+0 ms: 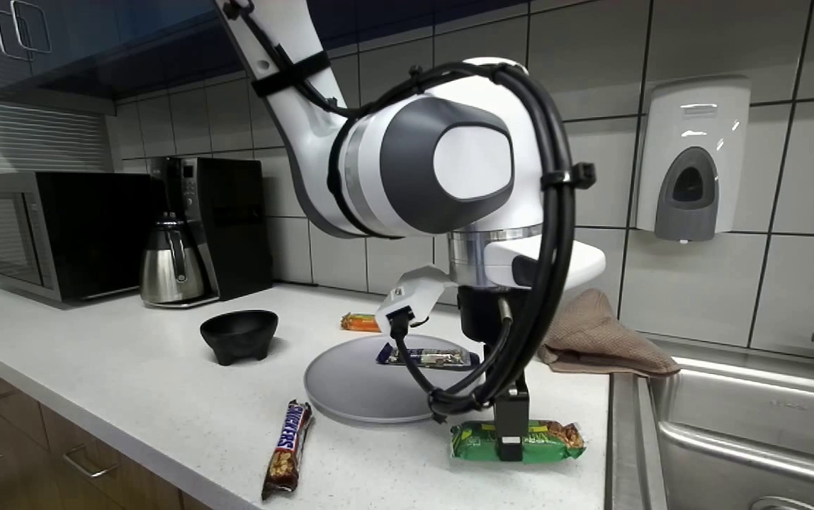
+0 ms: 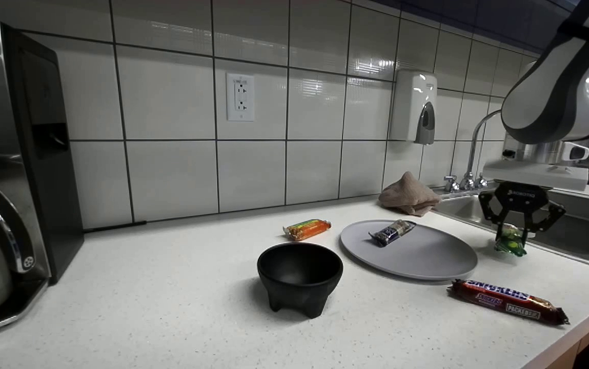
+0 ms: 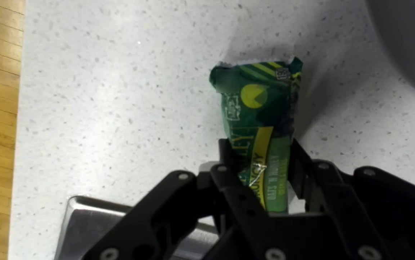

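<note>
My gripper [image 3: 259, 150] is shut on a green granola bar [image 3: 254, 104], with a finger against each long side, in the wrist view. In an exterior view one black fingertip [image 1: 511, 443] covers the middle of the green bar [image 1: 552, 442]. The bar also shows between the fingers [image 2: 511, 240] in an exterior view. The bar's shadow lies offset from it, so it appears slightly above the counter. A grey plate [image 1: 350, 393] lies beside it, bearing a dark-wrapped bar [image 1: 429, 358]. A Snickers bar [image 1: 286, 450] lies near the counter's front edge.
A black footed bowl [image 2: 299, 279] and an orange-wrapped bar [image 2: 307, 229] stand on the counter past the plate. A metal sink [image 1: 754, 439] borders the counter near the gripper. A brown cloth [image 1: 594, 333] lies at the sink's corner. A coffee maker [image 1: 219, 219] stands farther off.
</note>
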Robot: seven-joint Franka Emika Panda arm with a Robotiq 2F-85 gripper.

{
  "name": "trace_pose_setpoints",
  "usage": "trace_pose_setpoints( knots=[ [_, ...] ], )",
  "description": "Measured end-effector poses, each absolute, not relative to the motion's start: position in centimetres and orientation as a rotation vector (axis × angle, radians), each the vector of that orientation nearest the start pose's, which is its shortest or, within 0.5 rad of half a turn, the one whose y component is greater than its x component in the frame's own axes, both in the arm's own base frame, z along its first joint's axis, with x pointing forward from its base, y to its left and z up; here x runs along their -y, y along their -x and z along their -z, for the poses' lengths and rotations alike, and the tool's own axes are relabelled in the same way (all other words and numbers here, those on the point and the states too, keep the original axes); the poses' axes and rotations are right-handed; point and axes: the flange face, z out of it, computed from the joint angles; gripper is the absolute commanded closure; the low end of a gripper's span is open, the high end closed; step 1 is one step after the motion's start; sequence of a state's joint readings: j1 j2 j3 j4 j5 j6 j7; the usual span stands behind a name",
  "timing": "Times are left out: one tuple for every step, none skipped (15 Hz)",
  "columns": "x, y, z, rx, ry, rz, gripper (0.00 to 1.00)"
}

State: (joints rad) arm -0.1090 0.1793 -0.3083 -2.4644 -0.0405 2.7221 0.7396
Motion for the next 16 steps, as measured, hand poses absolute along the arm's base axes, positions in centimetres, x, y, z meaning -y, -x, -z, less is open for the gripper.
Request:
trace_pose_setpoints(
  knots=[
    [19.8,-44.9,-23.8,-1.681,2.713,0.166,0.86],
    [19.7,-45.1,-24.0,-1.674,2.714,0.178,0.86],
    [19.5,-45.2,-24.3,-1.666,2.714,0.19,0.86],
    [19.3,-45.4,-24.5,-1.659,2.715,0.202,0.86],
    [19.2,-45.5,-24.7,-1.651,2.716,0.213,0.86],
    [18.9,-45.7,-24.9,-1.641,2.718,0.224,0.86],
    [18.7,-45.9,-25.1,-1.631,2.721,0.231,0.86],
    [18.4,-46.0,-25.2,-1.621,2.725,0.237,0.86],
    [18.1,-46.2,-25.3,-1.61,2.729,0.242,0.86],
    [17.7,-46.4,-25.4,-1.598,2.733,0.245,0.86],
    [17.4,-46.6,-25.4,-1.587,2.738,0.248,0.86],
    [17.0,-46.9,-25.5,-1.576,2.742,0.251,0.86],
    [16.7,-47.1,-25.6,-1.566,2.746,0.254,0.86],
    [16.3,-47.3,-25.7,-1.556,2.749,0.257,0.86],
    [15.9,-47.5,-25.7,-1.549,2.75,0.261,0.86],
    [15.5,-47.8,-25.9,-1.546,2.749,0.265,0.86]
  ],
)
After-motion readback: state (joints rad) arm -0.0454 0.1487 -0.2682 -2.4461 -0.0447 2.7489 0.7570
